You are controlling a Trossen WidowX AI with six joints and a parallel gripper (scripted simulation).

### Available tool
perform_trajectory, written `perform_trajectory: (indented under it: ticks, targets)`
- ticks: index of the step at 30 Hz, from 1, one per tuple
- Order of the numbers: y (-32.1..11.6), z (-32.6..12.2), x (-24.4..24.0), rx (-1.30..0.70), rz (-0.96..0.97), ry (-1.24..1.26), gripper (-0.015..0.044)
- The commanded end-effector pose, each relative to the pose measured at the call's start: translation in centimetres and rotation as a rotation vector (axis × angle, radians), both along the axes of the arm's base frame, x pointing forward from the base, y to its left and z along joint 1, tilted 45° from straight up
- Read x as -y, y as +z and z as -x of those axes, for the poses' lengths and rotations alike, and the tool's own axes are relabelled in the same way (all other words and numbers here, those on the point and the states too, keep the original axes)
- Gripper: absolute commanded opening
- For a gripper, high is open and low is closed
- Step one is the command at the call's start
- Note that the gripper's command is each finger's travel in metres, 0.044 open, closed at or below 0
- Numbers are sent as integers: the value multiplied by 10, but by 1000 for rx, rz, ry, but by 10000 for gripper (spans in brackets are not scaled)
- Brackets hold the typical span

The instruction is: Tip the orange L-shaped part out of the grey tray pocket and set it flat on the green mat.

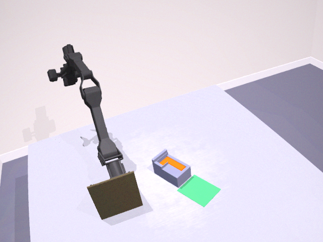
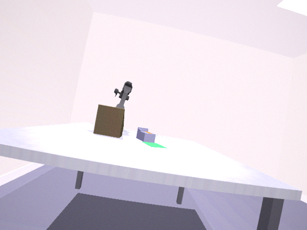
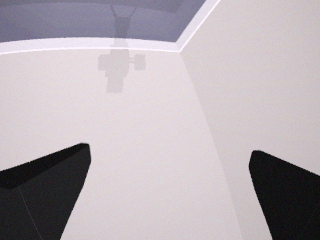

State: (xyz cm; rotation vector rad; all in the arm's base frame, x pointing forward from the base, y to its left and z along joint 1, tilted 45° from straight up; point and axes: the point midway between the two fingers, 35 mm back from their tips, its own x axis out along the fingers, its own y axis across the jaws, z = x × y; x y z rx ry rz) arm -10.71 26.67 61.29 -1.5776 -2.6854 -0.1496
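The orange L-shaped part (image 1: 177,165) (image 2: 148,132) lies level in the pocket of the grey tray (image 1: 165,175) (image 2: 148,138). In the top view its L-shaped end is at the tray's far left, beside the raised wall, and its straight end points toward the mat. The green mat (image 1: 201,190) (image 2: 155,144) lies flat beside the tray's near right end. My gripper (image 3: 171,157) is open with nothing between its fingers in the wrist view. It is high up, well away from the tray and facing a wall; its fingertips are hidden or too small to make out in the top and exterior views.
A brown block (image 1: 114,195) (image 2: 108,121) stands by the arm's base, left of the tray, in the top and exterior views. The arm rises behind it. The white table (image 1: 248,187) (image 2: 198,158) ends at its far edge behind the arm, with a wall beyond.
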Motion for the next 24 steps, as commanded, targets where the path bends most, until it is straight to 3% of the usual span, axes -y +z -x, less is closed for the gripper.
perform_trajectory:
  ticks: [1, 5, 9, 15, 24]
  targets:
    - [-2, -2, -2, 13, -1, -8, 374]
    - [-24, -25, -23, 172, 1, -90, 269]
    - [-73, -73, -59, 480, 41, -199, 180]
    - [-129, -151, -78, 788, 127, -292, 180]
    - [-230, -270, -56, 1232, 319, -237, 180]
